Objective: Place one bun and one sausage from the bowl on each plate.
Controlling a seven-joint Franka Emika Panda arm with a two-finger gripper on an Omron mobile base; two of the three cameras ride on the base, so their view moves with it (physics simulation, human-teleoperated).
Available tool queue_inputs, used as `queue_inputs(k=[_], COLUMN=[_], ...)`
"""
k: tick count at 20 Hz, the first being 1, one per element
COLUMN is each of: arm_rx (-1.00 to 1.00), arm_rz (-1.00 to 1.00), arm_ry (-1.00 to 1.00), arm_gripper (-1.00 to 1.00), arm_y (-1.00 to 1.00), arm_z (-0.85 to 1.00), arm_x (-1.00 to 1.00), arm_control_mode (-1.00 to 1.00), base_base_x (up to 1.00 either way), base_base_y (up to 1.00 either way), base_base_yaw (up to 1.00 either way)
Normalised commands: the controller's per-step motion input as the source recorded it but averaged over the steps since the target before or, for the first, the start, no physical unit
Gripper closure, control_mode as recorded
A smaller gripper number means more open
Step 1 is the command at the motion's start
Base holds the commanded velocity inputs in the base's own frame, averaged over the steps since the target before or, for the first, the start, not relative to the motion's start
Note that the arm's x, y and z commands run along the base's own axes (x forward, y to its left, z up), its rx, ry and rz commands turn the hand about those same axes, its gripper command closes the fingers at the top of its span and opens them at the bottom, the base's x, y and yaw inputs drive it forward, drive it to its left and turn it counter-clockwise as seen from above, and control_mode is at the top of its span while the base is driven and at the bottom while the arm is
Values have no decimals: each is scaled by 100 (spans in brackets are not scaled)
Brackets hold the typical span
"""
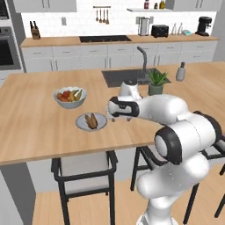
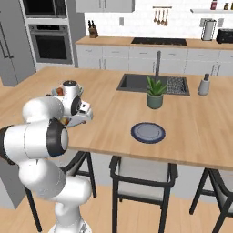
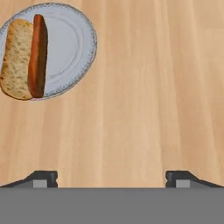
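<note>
**Blue-grey plate loaded, my fingers spread over bare wood**

Blue-grey and round with a lighter rim, the small flat plate (image 3: 72,43) near my gripper carries one golden-brown oblong bun (image 3: 16,59) and one slim reddish sausage (image 3: 38,56). The sausage lies lengthwise against the bun, touching it, and both sit toward one side of that plate, the bun's end reaching its rim. In the left base view the same plate (image 1: 81,124) sits on the light wooden island counter (image 1: 35,114), just in front of a pale deep bowl of colourful fruit (image 1: 70,97).

My gripper (image 3: 112,178) hangs over bare counter beside that plate, apart from it. Its two dark fingertips (image 3: 43,178) stand wide apart with nothing between them.

A second blue-grey plate (image 2: 148,132) lies further along the counter, with nothing on it, in front of a small green plant in a grey pot (image 2: 155,93). Behind the plant is the dark sink (image 2: 136,82) with its tall faucet, and a grey dispenser bottle (image 2: 204,84) stands near the sink's far end.
</note>
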Motion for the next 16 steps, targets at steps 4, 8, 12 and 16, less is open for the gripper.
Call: queue_inputs(k=[4,8,12,16], arm_rx=[0,0,0,0], arm_rz=[0,0,0,0], arm_ry=[0,0,0,0], arm_gripper=[-100,-100,-100,-100], arm_y=[0,0,0,0], arm_z=[0,0,0,0], arm_x=[0,0,0,0], arm_control_mode=[100,100,100,100], base_base_x=[-100,-24,18,35], base_base_y=[-100,-100,-100,-100], base_base_yaw=[0,0,-6,-9])
